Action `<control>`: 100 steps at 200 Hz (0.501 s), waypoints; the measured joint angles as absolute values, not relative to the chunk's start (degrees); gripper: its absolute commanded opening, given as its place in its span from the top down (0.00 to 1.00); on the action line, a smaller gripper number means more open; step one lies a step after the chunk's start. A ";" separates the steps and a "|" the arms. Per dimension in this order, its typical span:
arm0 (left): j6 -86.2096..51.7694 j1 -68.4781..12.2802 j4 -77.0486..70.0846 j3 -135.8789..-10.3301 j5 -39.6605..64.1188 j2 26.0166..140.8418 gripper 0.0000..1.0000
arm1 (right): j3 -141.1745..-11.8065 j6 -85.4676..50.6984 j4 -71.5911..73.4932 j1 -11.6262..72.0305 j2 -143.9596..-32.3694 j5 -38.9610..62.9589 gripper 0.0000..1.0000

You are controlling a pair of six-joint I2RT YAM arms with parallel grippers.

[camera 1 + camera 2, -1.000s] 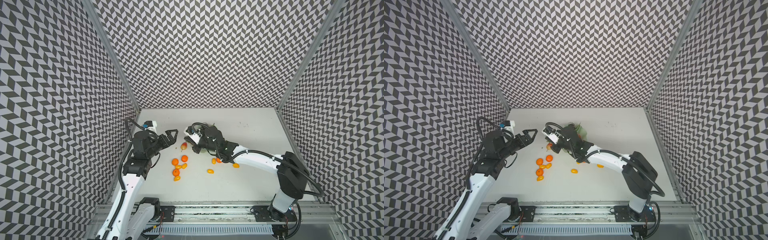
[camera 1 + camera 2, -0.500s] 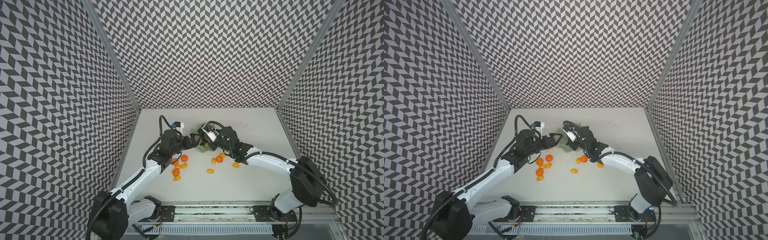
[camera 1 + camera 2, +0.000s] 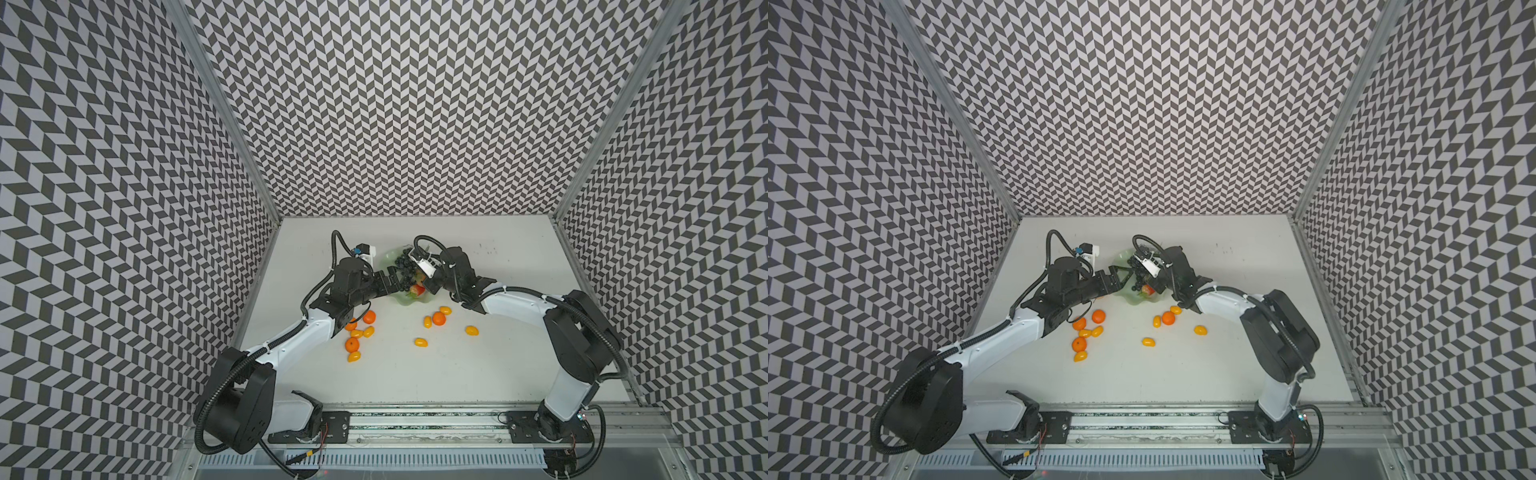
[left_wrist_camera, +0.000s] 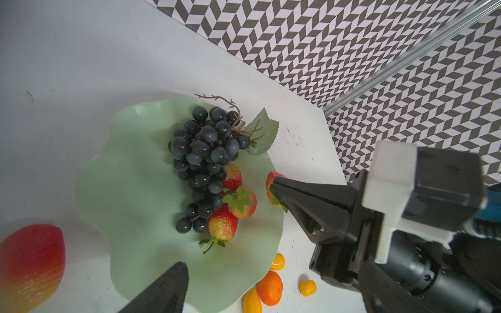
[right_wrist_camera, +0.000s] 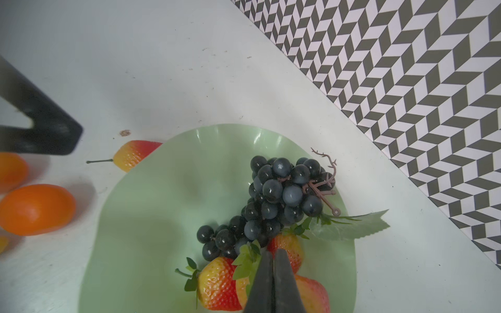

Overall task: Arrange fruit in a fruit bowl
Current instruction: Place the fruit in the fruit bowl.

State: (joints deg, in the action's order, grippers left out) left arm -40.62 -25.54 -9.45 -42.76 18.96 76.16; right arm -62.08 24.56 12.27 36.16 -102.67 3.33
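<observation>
my left gripper [image 3: 1120, 277] hangs with jaws apart at the left rim of the fruit bowl [image 4: 130, 189], the pear [image 4: 29, 265] lying just beside it. the bowl sits near the bench's [image 3: 498, 365] middle, holding the grape bunch [image 5: 279, 189] and strawberries [image 5: 217, 284]. my right gripper [image 5: 273, 252] is pinched closed above those strawberries.

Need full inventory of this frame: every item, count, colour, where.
Glossy scalloped fruit bowl: 1, mint green, on white table.
Toy grape bunch with green leaf: 1, blue-black, in bowl.
Toy strawberries: 4, red-yellow, three beside grapes, one at rim.
Toy pear: 1, red-yellow, on table beside bowl.
Round tangerines: 4, orange, loose on table.
Oval kumquats: 7, yellow-orange, loose on table.
Chevron walls: 3, black-white, around table.
Left claw: 1, black, open, at bowl's edge.
Right claw: 1, black, shut, over strawberries.
</observation>
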 measured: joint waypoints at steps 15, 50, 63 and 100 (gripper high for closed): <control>-40.60 -25.54 -9.50 -42.76 19.22 76.51 0.00 | -62.89 25.41 12.62 35.73 -104.14 3.62 1.00; -40.58 -25.54 -9.93 -42.76 19.42 76.58 0.00 | -64.01 26.85 13.78 34.98 -106.34 4.32 0.99; -40.53 -25.54 -9.98 -42.76 19.42 76.60 0.00 | -64.45 27.22 13.87 34.68 -107.22 4.60 0.96; -40.12 -25.54 -9.98 -42.76 19.66 76.75 0.00 | -64.75 27.70 14.13 34.30 -108.68 5.41 0.80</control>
State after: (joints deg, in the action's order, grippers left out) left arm -40.12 -25.54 -9.98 -42.76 19.66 76.75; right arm -64.75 27.70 14.13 34.30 -108.68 5.41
